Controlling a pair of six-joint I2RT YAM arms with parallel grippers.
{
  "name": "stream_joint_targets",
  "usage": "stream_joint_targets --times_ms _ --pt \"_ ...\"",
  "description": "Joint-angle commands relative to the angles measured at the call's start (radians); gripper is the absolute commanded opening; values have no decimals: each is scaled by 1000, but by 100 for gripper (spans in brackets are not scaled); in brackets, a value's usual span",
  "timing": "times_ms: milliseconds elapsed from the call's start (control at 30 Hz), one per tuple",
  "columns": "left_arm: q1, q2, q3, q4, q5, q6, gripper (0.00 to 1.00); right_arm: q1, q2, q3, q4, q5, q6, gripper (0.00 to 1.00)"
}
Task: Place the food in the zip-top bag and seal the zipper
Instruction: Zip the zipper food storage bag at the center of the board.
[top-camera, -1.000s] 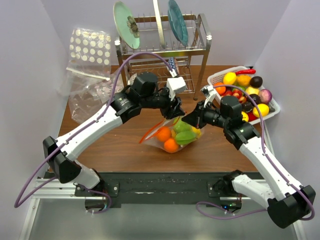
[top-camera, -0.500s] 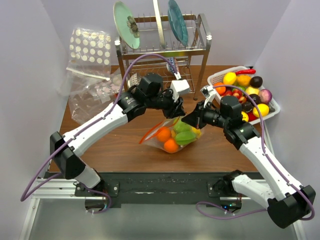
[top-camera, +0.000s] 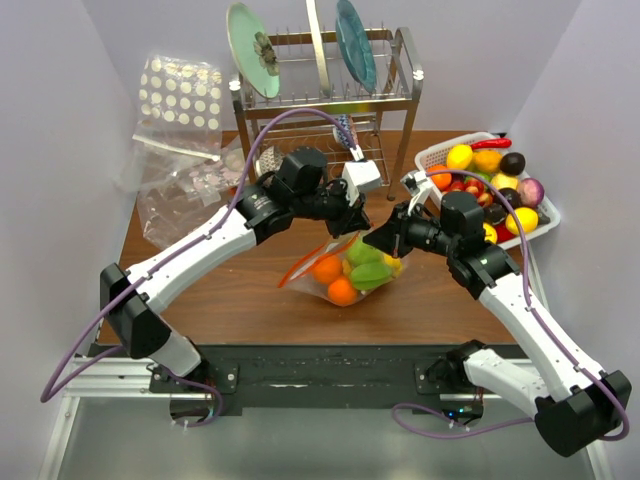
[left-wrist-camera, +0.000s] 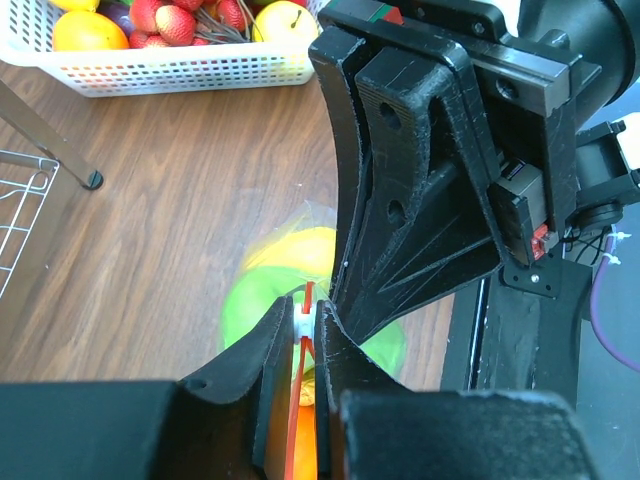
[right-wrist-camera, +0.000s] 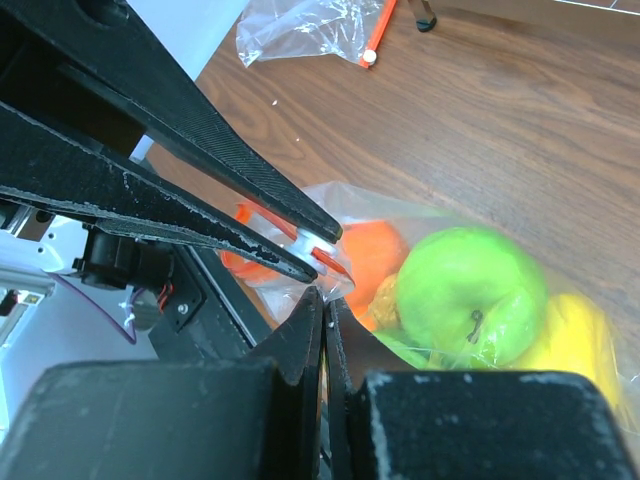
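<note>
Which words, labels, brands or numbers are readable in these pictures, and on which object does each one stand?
None can be read.
The clear crinkly plastic zip-top bag with the orange-red zipper strip shows no legible print.
The white plastic basket shows none either.

Brown wooden table (top-camera: 250, 290), four lots on top
Near centre: zip-top bag (top-camera: 372, 288) with orange-red zipper (top-camera: 300, 268), holding food (top-camera: 342, 291); far right: white basket (top-camera: 422, 158) of fruit; far centre: metal dish rack (top-camera: 408, 100); far left corner: crumpled clear bags (top-camera: 185, 195)
</note>
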Motion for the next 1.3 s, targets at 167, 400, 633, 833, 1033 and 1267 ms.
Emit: stream_joint_targets --times_ms 167,400,633,833,1033,1267 --pt "-3 -65 26 9 58 -1 0 6 -29 11 36 -38 -67 47" --pt "-5 -97 32 -10 131 2 0 5 -57 8 67 -101 -161 44" --pt "-5 -123 52 -56 208 20 0 5 -104 -23 137 -173 -161 36" --pt "-5 -138 55 -68 208 26 0 5 -120 -30 159 -216 -149 2" --pt "-5 -154 20 -80 165 42 0 5 -129 -32 154 -179 -122 0" --pt "-3 -184 -105 -47 102 25 0 5 -153 -47 151 -6 -41 0"
